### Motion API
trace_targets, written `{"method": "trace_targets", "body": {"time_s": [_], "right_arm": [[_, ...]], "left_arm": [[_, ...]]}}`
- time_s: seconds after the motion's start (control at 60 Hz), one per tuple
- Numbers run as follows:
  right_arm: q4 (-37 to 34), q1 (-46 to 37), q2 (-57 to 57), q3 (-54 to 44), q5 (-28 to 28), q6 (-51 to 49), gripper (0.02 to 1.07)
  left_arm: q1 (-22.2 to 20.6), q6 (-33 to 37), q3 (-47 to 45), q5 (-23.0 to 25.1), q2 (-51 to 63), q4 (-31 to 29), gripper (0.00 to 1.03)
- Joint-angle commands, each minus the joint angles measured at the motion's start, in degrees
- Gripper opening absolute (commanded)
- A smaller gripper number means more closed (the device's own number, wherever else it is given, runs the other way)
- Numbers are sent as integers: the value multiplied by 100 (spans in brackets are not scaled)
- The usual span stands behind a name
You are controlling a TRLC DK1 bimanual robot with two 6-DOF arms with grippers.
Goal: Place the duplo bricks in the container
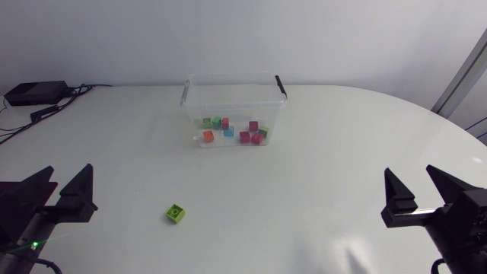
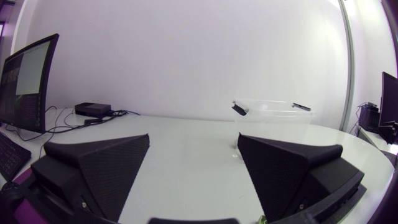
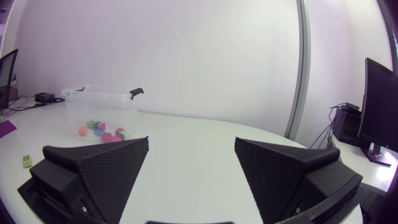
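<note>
A clear plastic container (image 1: 233, 106) with black handles stands at the back middle of the table, holding several coloured duplo bricks (image 1: 228, 130). One lime green brick (image 1: 176, 214) lies alone on the table, front left of the container. My left gripper (image 1: 62, 191) rests open at the left edge, left of the green brick, nothing between its fingers. My right gripper (image 1: 420, 190) rests open at the right edge, also empty. The right wrist view shows the container (image 3: 99, 111) and the green brick (image 3: 26, 160) off to the left of its gripper (image 3: 191, 165). The left wrist view shows the container (image 2: 273, 114) ahead of that gripper (image 2: 193, 168).
A black box (image 1: 34, 93) with cables sits at the table's back left corner. Bare white table lies between both grippers and the container.
</note>
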Motion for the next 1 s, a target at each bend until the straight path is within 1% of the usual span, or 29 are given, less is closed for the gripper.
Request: {"method": "trace_targets", "body": {"time_s": [0.0, 0.1, 0.383, 0.483, 0.583, 0.7, 0.85, 0.983], "right_arm": [[27, -39, -52, -126, -13, -94, 102], [27, -39, -52, -126, -13, -94, 102], [27, -39, -43, -126, -13, -85, 102], [27, 75, -43, -126, -13, 91, 102], [36, 234, -52, -126, -13, 82, 102], [44, 251, -52, -126, -13, 91, 102], [80, 401, -69, -126, 31, -287, 102], [62, 137, -60, -126, 14, -551, 102]], "left_arm": [[-50, 90, -110, -25, -61, -8, 100], [-120, 90, -110, -25, -61, -8, 100], [-94, 99, -110, -25, -61, -17, 100], [-6, 248, -110, -25, -61, -17, 100], [55, 573, -110, -25, -61, -8, 100], [55, 635, -110, -34, -61, -8, 100], [64, 635, -110, -34, -61, -8, 100], [91, 635, -110, -34, -61, -17, 100]]}}
